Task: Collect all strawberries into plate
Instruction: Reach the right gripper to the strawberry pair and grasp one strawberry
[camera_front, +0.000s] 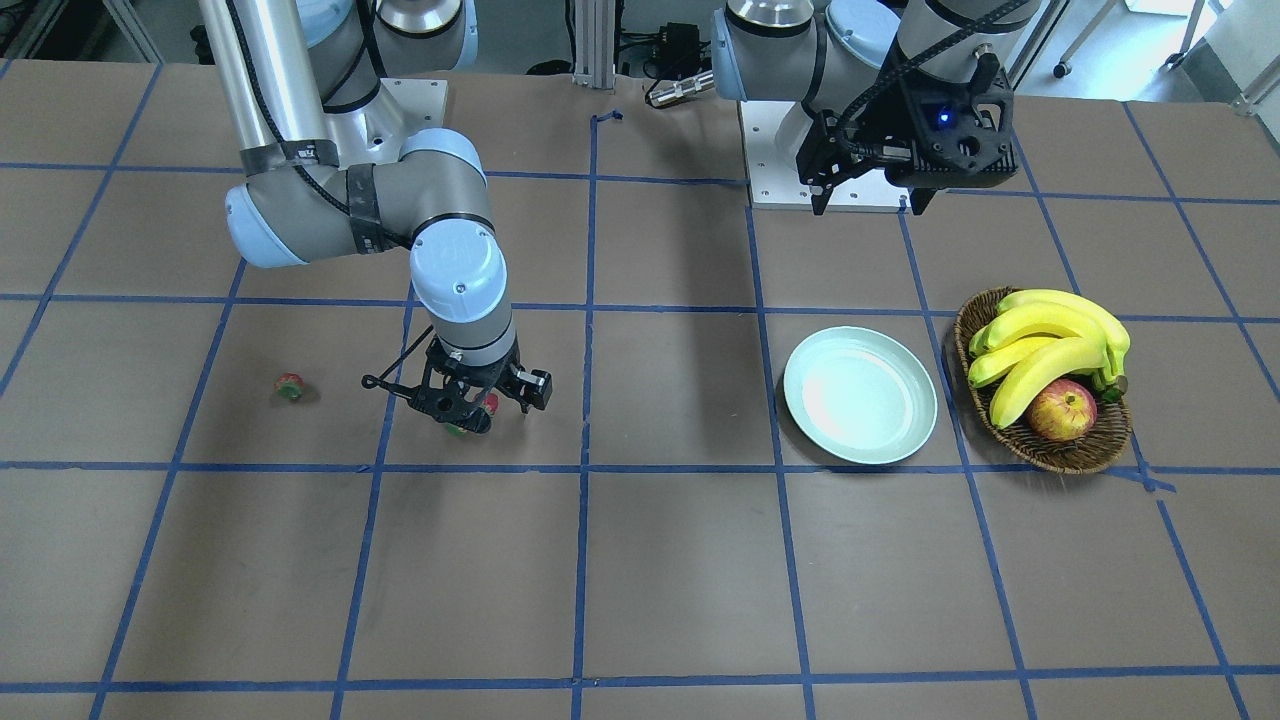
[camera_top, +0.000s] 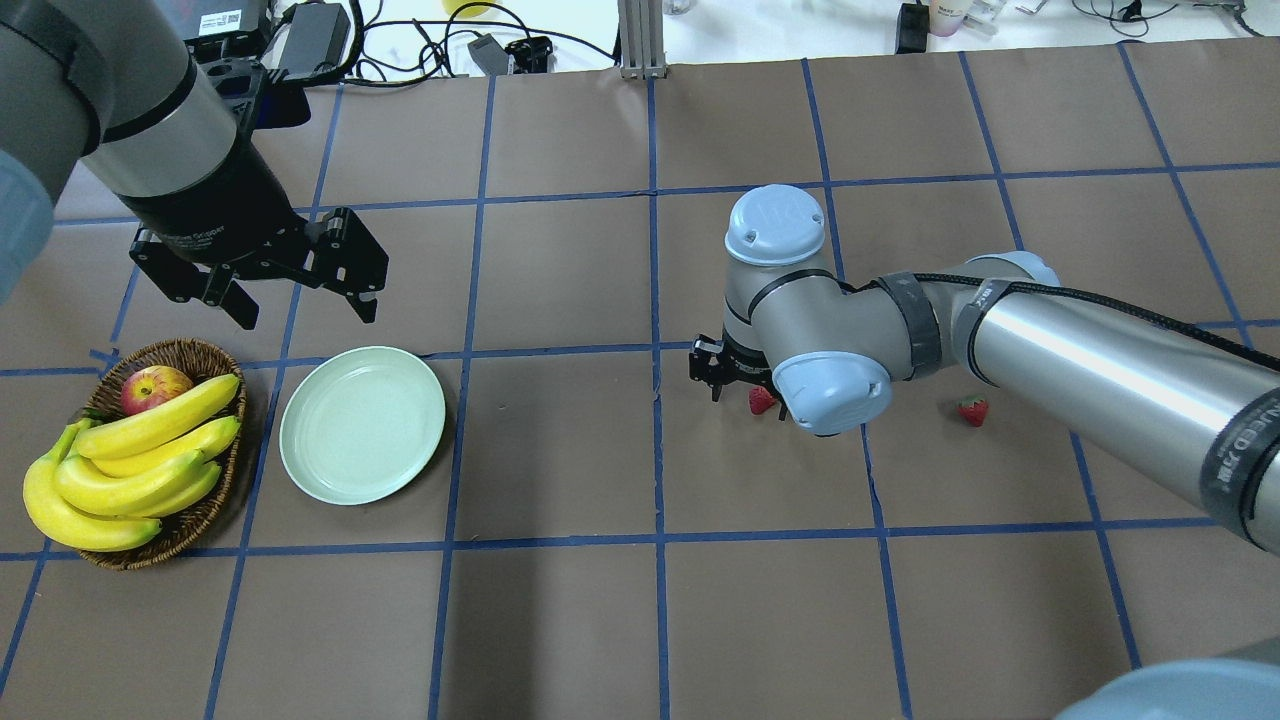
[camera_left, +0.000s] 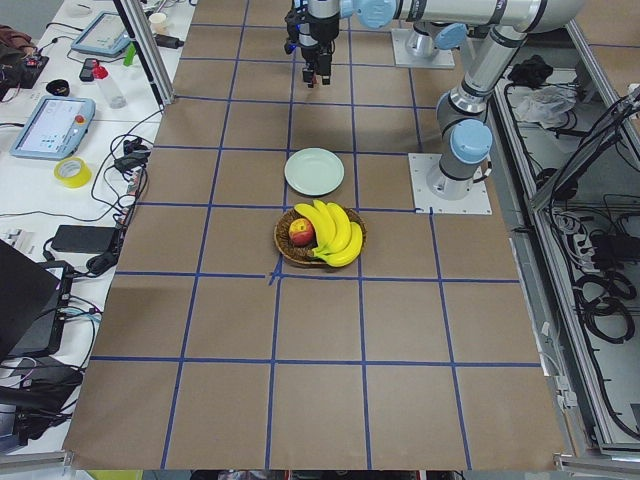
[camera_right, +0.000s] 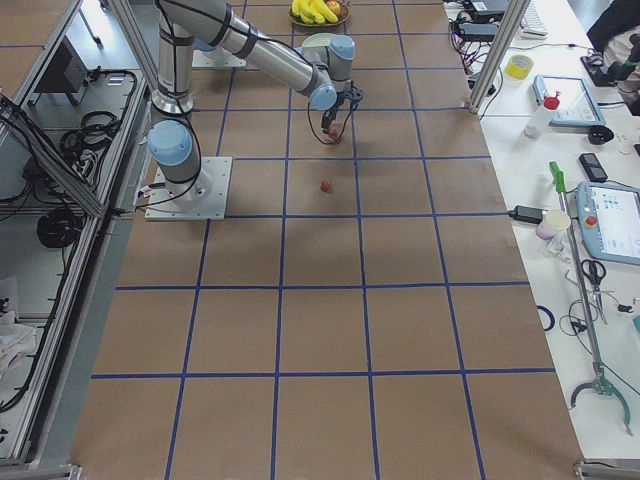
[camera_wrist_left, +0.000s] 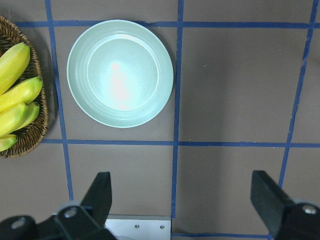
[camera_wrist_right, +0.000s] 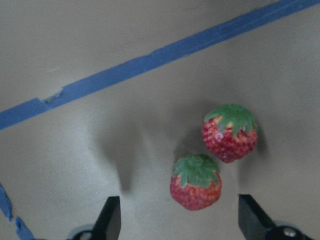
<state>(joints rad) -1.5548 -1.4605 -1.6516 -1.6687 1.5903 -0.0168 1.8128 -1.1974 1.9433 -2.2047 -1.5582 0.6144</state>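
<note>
- Left gripper (camera_top: 306, 316): released, jaws wide, hovering beyond the plate.
- Plate (camera_top: 362, 424): left, just beside basket (camera_top: 185, 346).
- Right gripper (camera_wrist_right: 179, 201): released, low over two strawberries (camera_wrist_right: 195, 182) on the table.
- Third strawberry (camera_top: 973, 410): farther right, apart.

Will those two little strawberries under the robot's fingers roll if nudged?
The strawberry between the fingers looks rounded and lies loose, so it may roll. The second strawberry sits close and could get knocked. Both seem small, likely light.

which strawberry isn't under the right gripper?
The lone strawberry, off to the right of the arm's wrist in the overhead view. The other two strawberries lie close together directly below the right gripper, its jaws open.
</note>
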